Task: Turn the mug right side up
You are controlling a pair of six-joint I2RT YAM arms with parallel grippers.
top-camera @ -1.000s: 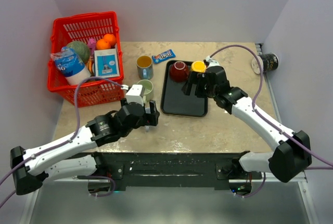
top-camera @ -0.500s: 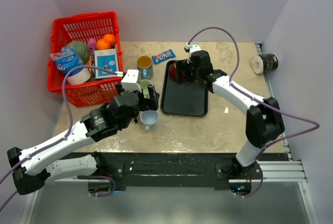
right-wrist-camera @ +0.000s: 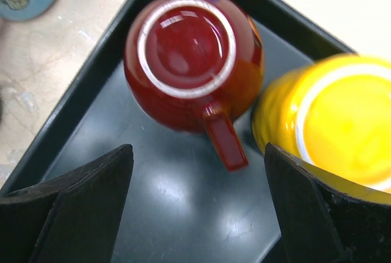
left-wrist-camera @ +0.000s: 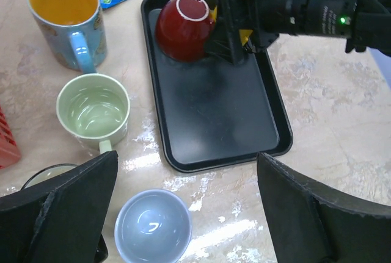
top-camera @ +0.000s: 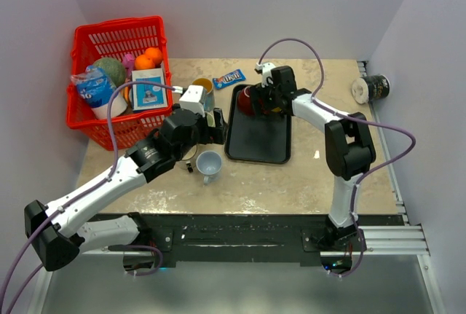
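Top external: the red mug [top-camera: 247,101] is seen upside down in the far left corner of the black tray [top-camera: 258,146]. Left wrist: the left gripper [left-wrist-camera: 189,208] is held spread, empty. Right wrist: the right gripper [right-wrist-camera: 195,208] is spread above the mug, nothing grasped.

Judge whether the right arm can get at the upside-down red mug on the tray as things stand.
Probably yes. The right gripper hangs open just above the red mug, with nothing between them. Only the yellow mug beside it crowds one side.
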